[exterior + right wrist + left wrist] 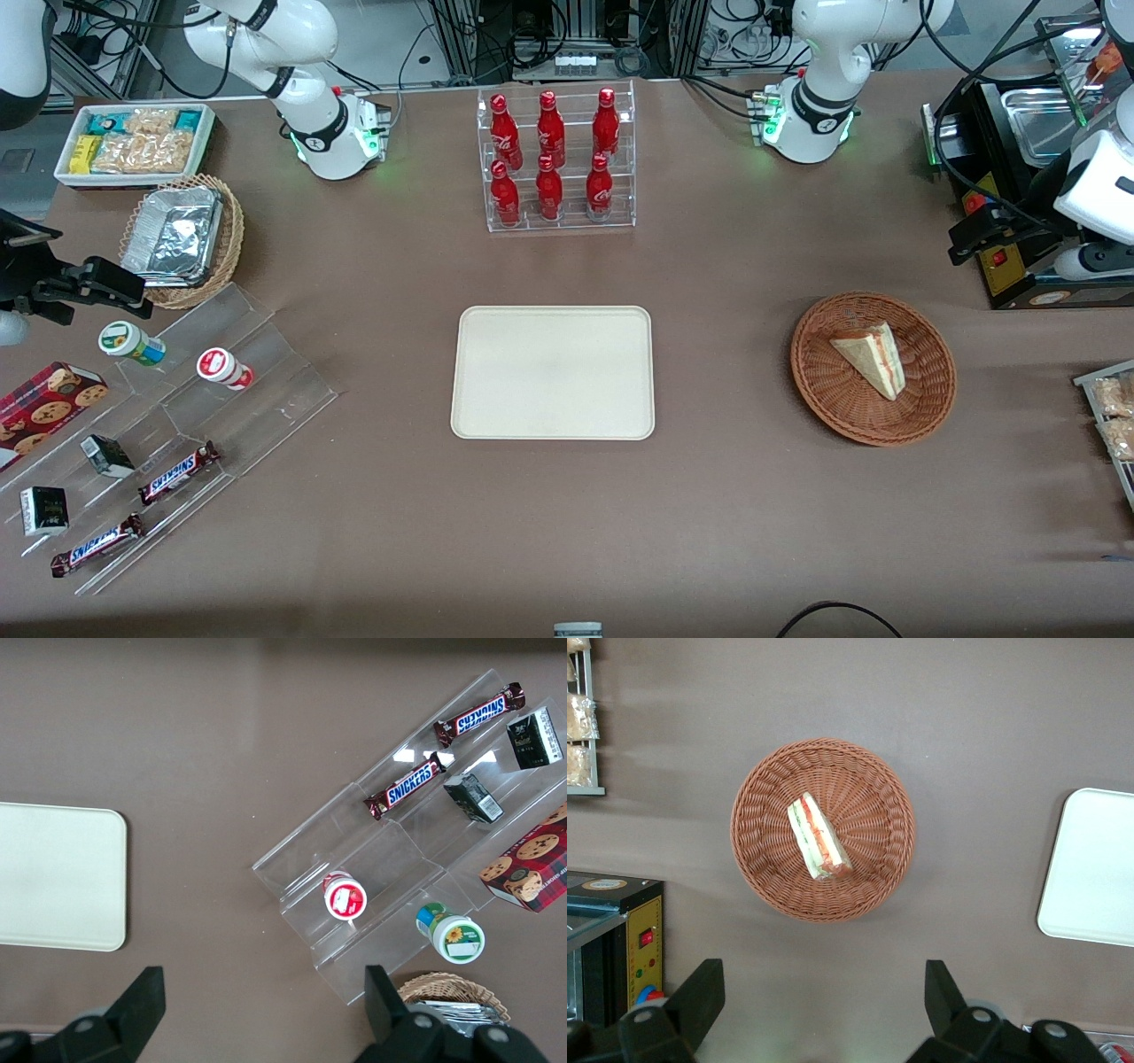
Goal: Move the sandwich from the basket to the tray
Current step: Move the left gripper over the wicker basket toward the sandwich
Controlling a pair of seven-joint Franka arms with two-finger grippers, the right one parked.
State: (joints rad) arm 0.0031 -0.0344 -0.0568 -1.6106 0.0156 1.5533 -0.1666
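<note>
You have the small triangular cream-bread sandwich lying inside the round reddish-brown wicker basket, well apart from the flat cream rectangular tray, while your left gripper hovers beside the basket with fingers spread wide, holding nothing.

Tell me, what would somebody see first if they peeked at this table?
Probably the six red bottles in their clear rack, farther from the front camera than the cream tray. Next, the sandwich lying in the brown basket toward the working arm's end. The claw hangs open above the table beside that basket.
</note>
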